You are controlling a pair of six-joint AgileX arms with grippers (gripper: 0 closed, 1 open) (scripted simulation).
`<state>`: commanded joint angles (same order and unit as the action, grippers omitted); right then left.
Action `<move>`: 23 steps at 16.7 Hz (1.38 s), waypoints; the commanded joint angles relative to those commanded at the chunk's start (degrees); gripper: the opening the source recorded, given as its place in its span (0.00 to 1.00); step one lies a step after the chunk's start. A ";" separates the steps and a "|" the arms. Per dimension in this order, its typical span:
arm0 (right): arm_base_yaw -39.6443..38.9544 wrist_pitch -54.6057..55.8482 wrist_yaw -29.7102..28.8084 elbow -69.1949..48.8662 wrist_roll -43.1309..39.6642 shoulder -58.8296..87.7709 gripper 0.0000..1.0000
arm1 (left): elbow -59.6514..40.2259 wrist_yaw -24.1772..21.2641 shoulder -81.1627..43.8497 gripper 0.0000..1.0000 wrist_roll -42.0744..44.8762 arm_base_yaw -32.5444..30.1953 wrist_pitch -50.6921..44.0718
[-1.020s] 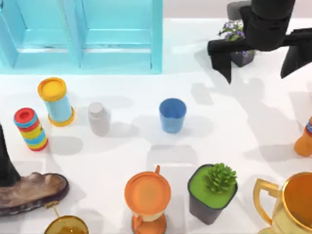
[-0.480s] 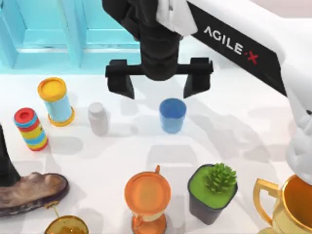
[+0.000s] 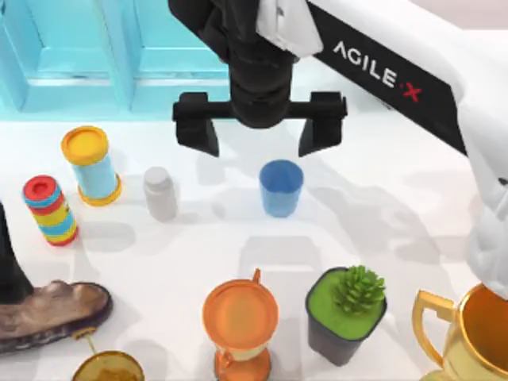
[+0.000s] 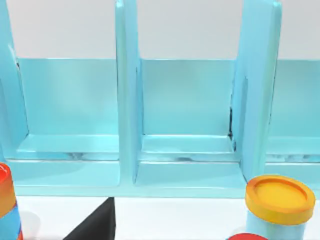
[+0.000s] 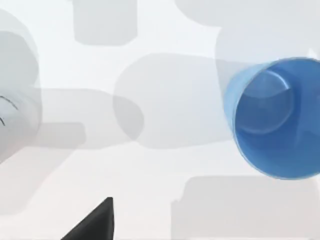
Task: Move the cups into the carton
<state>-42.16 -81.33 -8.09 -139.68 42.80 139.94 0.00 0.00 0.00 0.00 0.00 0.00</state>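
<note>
- A rendered simulation scene, not a real room: a plain white bench (image 3: pixel 397 198).
- Unrelated props sit scattered: a trophy (image 3: pixel 468 333), a potted succulent (image 3: pixel 347 313), a shoe (image 3: pixel 48 313).
- A flat-coloured turquoise carton (image 3: pixel 190 63) stands at the back.

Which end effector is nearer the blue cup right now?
Right. The right end effector hangs open above the table just behind the blue cup, not touching it. The left arm stands at the table's far left edge, well away.
</note>
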 joint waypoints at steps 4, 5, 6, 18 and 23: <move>-0.27 4.80 -0.10 5.15 0.33 -0.35 1.00 | 0.00 0.00 0.00 1.00 0.00 0.00 0.00; -0.07 6.70 -0.07 6.86 0.14 -0.15 1.00 | 0.00 0.00 0.00 1.00 0.00 0.00 0.00; 0.21 8.77 -0.03 8.60 -0.12 0.16 1.00 | 0.00 0.00 0.00 1.00 0.00 0.00 0.00; 1.76 19.70 0.14 16.10 -1.58 3.40 0.85 | 0.00 0.00 0.00 1.00 0.00 0.00 0.00; 1.76 19.70 0.14 16.10 -1.58 3.40 0.47 | 0.00 0.00 0.00 1.00 0.00 0.00 0.00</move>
<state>-40.40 -61.63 -7.96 -123.58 41.21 143.34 0.00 0.00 0.00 0.00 0.00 0.00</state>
